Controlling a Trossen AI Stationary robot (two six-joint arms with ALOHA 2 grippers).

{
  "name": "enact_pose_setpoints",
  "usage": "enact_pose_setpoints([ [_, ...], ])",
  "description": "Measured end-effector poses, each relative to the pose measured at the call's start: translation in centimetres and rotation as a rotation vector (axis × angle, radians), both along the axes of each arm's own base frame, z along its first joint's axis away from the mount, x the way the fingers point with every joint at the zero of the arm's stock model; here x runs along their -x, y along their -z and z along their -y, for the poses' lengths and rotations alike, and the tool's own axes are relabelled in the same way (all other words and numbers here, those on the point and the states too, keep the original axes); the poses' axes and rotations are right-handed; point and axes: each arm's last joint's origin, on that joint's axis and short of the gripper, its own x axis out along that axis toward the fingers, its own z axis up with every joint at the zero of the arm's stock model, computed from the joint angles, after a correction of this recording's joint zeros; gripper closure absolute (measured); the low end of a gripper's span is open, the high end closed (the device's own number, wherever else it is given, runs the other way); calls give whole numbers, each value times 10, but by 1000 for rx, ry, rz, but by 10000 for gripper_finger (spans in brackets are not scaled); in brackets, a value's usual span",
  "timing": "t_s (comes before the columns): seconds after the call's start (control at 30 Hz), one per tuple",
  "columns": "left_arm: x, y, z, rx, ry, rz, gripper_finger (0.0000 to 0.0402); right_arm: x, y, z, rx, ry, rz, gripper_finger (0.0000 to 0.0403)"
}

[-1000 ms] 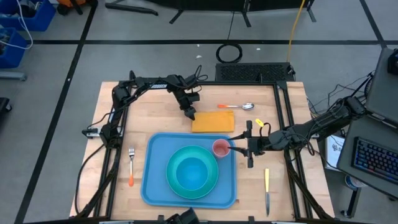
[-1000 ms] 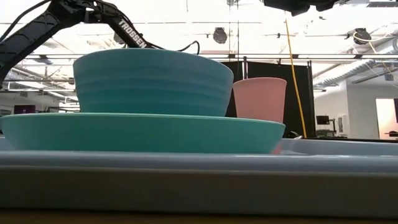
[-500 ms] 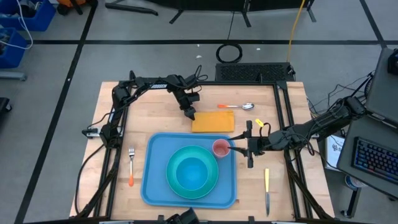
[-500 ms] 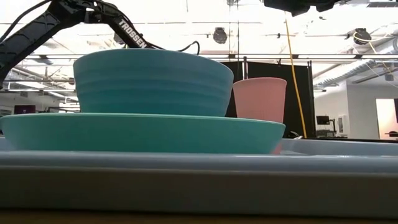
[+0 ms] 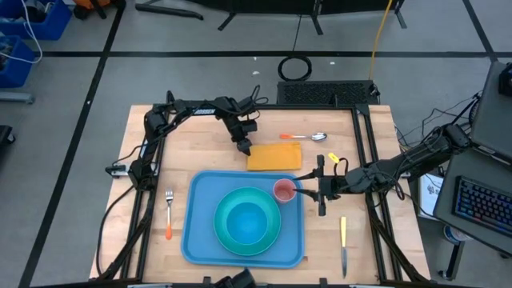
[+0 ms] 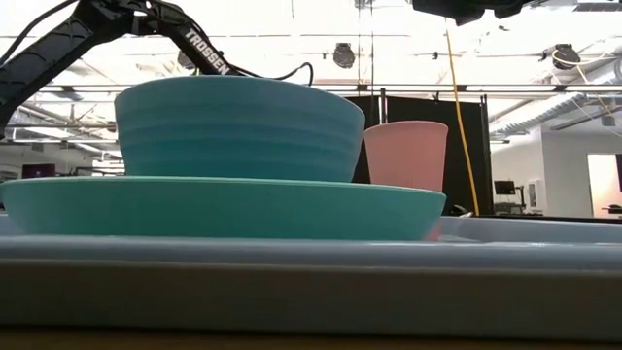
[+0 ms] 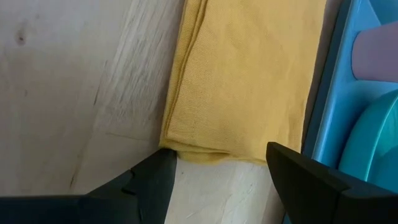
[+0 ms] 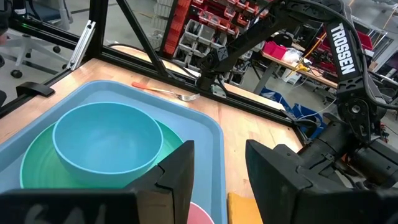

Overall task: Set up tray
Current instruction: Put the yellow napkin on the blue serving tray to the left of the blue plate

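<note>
Nothing moved since a second ago. My left pincer (image 7: 214, 171) sat open, tips astride napkin (image 7: 242, 81) edge, tray (image 5: 200, 232) just beyond. My right pincer (image 8: 217, 165) open, cup (image 5: 284, 190) right below it on tray. I guessed: napkin grab next.

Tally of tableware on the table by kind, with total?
Tray: 1
Plate: 1
Bowl: 1
Cup: 1
Napkin: 1
Fork: 1
Knife: 1
Spoon: 1
Total: 8
</note>
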Motion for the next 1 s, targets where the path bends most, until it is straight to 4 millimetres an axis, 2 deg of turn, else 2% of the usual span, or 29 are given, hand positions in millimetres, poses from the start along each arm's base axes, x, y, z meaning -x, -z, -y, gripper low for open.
enact_pose_setpoints([
  [0.1,0,0,0,-5,1,-2,149,0,0,0,0,0,0,268],
  [0.2,-2,0,3,-44,5,-21,171,0,0,0,0,0,0,268],
  [0.67,-4,2,4,-98,35,-26,390,0,0,0,0,1,0,268],
  [1.0,-4,1,1,-102,30,-13,397,0,0,0,0,1,0,268],
])
